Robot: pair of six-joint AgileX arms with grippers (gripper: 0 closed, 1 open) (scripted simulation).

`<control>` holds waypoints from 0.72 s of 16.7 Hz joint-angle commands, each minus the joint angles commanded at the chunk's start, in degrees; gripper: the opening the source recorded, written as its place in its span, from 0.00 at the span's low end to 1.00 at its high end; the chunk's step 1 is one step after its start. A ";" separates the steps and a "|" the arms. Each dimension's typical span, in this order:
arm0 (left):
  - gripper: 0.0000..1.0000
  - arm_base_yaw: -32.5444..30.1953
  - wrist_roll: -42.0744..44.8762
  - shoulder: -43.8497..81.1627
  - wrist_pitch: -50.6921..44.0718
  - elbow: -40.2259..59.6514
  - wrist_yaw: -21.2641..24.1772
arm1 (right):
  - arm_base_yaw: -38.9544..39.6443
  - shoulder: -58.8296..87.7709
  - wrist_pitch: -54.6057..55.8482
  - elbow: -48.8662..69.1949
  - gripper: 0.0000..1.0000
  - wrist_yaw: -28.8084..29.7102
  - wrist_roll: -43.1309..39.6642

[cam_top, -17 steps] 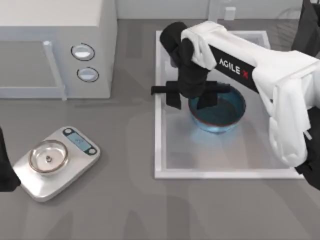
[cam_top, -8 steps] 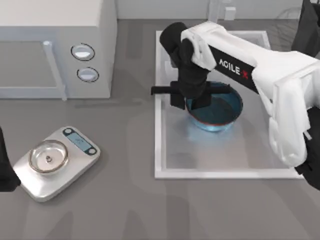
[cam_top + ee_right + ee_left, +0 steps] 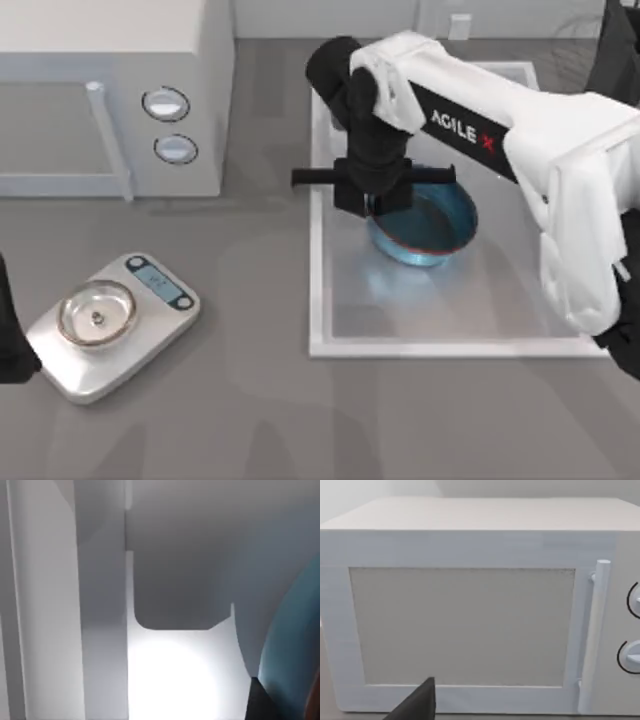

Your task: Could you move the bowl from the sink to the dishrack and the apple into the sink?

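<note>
1. the right gripper (image 3: 375, 200) is sitting over the left edge of the blue bowl (image 3: 430, 225), its black fingers closed on the rim there.
2. the bowl is tilting slightly inside the white sink (image 3: 318, 300), toward the sink's left wall and far half; in the right wrist view a curve of the bowl's blue wall (image 3: 292, 645) is showing beside the sink's white floor.
3. the right arm is reaching in from the table's right side across the sink.
4. the left gripper (image 3: 10, 340) is resting parked at the table's left edge, beside the kitchen scale (image 3: 115, 320) with its silver pan; i cannot tell how its fingers are standing.
5. the left wrist view is facing the white microwave (image 3: 470, 620), which is standing at the table's far left.
</note>
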 joint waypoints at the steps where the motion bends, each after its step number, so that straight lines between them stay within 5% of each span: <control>1: 1.00 0.00 0.00 0.00 0.00 0.00 0.00 | 1.14 -2.47 -1.19 -1.41 0.00 0.15 1.04; 12: 1.00 0.00 0.00 0.00 0.00 0.00 0.00 | 20.06 -47.34 -22.45 -26.58 0.00 2.43 20.05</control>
